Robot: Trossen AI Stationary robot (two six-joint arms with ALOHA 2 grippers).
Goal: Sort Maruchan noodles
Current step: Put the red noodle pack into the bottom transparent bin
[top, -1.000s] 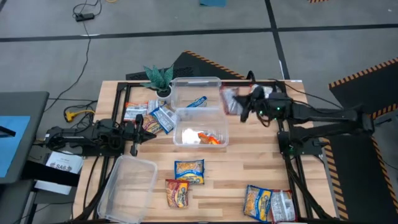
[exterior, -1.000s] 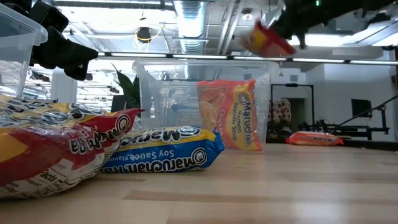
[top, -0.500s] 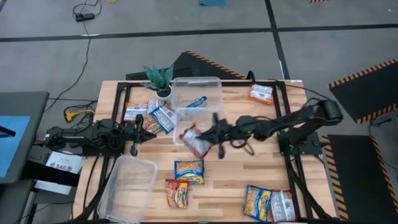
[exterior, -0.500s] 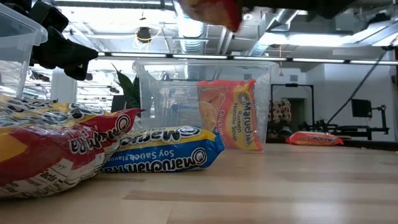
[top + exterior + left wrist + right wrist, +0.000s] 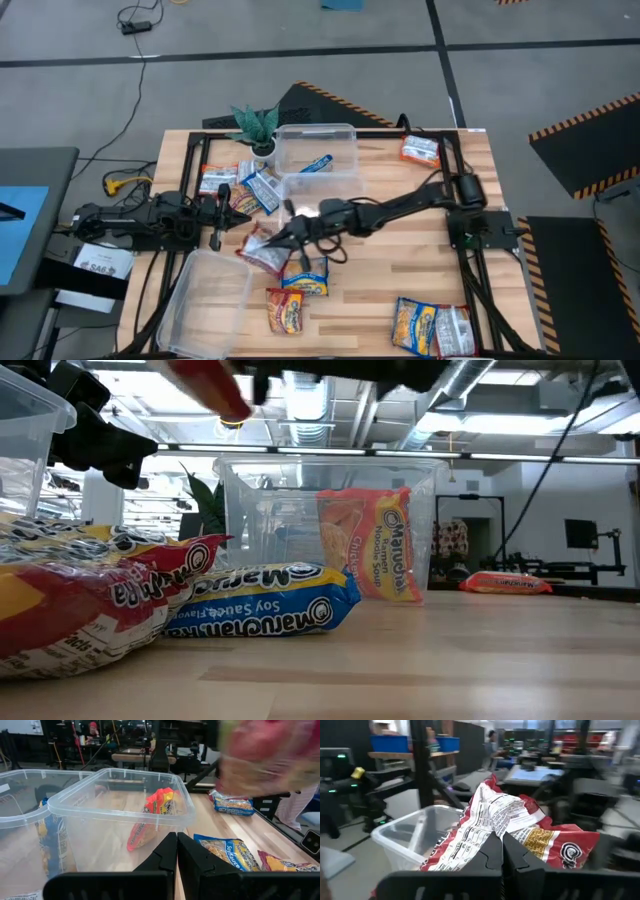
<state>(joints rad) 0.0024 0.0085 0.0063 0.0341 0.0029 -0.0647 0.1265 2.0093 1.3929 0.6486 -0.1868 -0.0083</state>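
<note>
**Free room and obstacles**

Bare wood between the middle tub [image 5: 322,190] and the packets at the near right corner [image 5: 432,327]. Right arm [image 5: 400,205] stretched across the centre. Empty tub [image 5: 205,300] blocking the near left; packets [image 5: 303,277] just beside.

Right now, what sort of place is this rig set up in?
Probably a robotics lab or workshop. Hazard-striped mats lie on the grey floor around the wooden table, exposed ceiling ducts run overhead, and other workbenches and equipment stand behind.
</note>
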